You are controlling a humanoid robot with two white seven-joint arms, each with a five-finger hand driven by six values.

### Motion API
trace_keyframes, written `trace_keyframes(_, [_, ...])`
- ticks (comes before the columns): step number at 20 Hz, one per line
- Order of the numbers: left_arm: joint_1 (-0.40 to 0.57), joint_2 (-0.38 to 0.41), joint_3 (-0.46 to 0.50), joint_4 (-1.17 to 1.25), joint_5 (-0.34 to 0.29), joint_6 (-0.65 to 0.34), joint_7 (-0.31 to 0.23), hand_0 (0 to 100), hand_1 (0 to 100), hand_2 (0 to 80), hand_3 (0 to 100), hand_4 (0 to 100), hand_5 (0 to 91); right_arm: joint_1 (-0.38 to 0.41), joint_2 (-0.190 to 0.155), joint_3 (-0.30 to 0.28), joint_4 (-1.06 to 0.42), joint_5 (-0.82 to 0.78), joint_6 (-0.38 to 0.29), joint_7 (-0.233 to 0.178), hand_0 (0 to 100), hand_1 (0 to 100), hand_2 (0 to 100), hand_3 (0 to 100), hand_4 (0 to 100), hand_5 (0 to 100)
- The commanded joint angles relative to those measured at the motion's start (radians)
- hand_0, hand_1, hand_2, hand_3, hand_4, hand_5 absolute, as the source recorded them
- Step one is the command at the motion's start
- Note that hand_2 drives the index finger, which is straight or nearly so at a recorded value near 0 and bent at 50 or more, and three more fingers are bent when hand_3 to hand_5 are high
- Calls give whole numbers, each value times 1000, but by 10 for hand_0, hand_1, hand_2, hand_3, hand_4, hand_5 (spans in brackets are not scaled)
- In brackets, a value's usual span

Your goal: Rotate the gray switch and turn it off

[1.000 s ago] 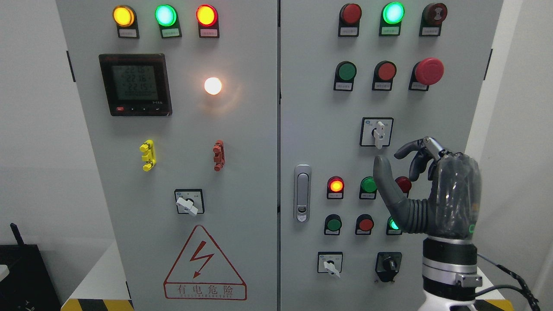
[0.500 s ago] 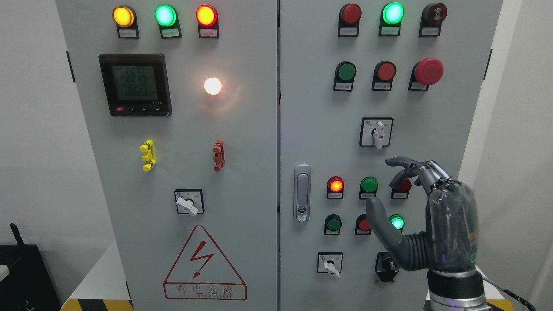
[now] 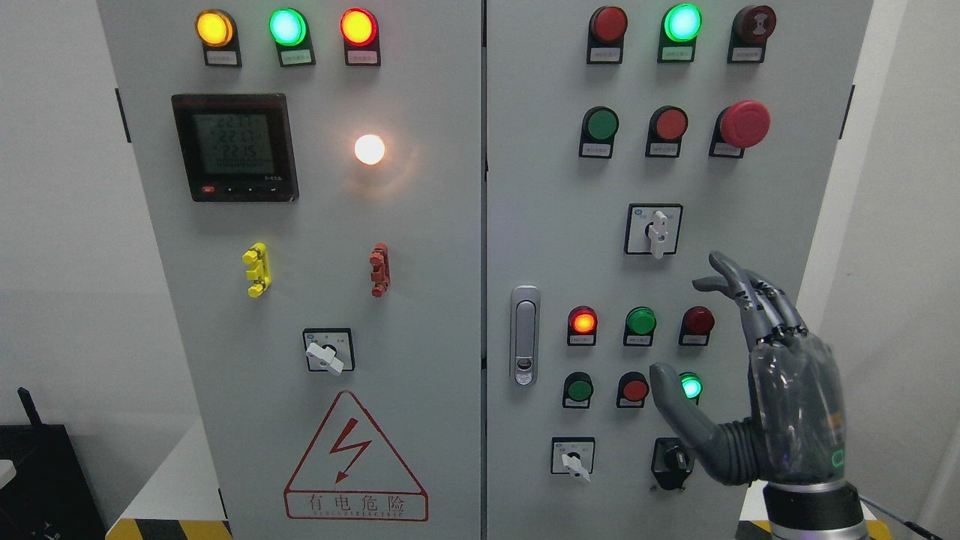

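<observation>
Right hand (image 3: 757, 390): raised before the right cabinet door (image 3: 540, 225), fingers spread and thumb out, holding nothing.
Gray switch (image 3: 658, 232): on the right door, above the hand and apart from it — its lever stood upright.
Left door (image 3: 420, 300): meter (image 3: 235, 146), lit white lamp (image 3: 370, 149), red warning triangle (image 3: 355, 457).
Room: white walls either side; striped edge along the floor.

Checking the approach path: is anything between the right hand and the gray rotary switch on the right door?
Nothing visible stands between them. The right hand is open, below and right of the gray switch, with only bare cabinet door between. The dark red lamp sits flush, left of the fingers.
</observation>
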Motion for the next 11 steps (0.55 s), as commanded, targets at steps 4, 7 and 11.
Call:
trace_keyframes(4, [-9, 0, 8, -26, 18, -1, 0, 120, 389, 0, 0, 0, 0, 22, -36, 20, -7, 0, 3, 2, 197, 143, 54, 28, 0, 0])
trace_keyframes(7, [-9, 0, 8, -26, 18, -1, 0, 120, 389, 0, 0, 0, 0, 24, -34, 20, -7, 0, 3, 2, 199, 144, 55, 34, 0, 0])
trace_keyframes(11, [-9, 0, 8, -26, 20, 1, 0, 120, 389, 0, 0, 0, 0, 24, -34, 20, -7, 0, 3, 14, 201, 154, 56, 47, 0, 0])
